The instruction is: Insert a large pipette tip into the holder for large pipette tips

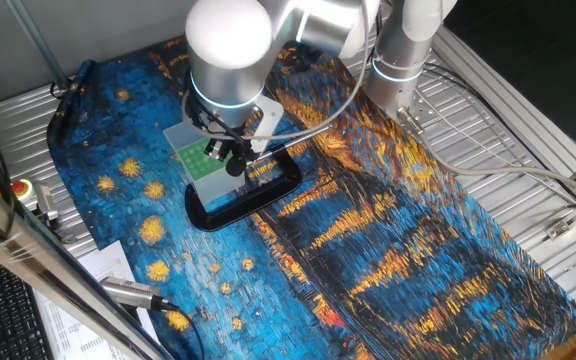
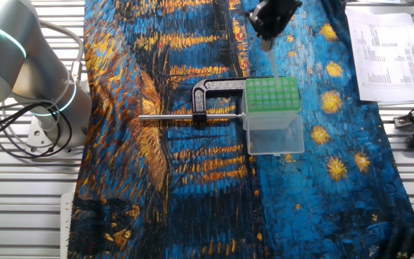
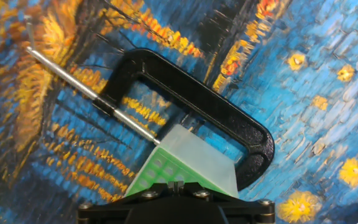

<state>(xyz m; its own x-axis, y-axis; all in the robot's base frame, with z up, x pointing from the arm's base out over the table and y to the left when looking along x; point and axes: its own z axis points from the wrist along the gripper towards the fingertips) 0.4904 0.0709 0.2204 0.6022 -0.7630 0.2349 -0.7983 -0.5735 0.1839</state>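
A painted cloth (image 2: 192, 180) in deep blue with orange and yellow swirls covers most of the surface (image 2: 20, 216), a ribbed metal top, and fills the middle of both fixed views. The silver robot arm (image 1: 230, 45) reaches down from the top centre of one fixed view. Below it a black C-shaped clamp (image 2: 218, 93) lies flat on the cloth, its shiny metal rod (image 2: 167, 117) running toward the left of the other fixed view. The holder for large pipette tips (image 2: 272, 115), a translucent box with a green hole-dotted top plate, sits against the right end of the clamp, just right of centre in that view. The fingers (image 2: 268, 39) hang at the top of the frame directly over the holder, closed on the large pipette tip (image 2: 273, 65), which points down with its lower end at the green plate; whether it has entered a hole cannot be told. Printed paper sheets (image 2: 387, 50) lie at the upper right.
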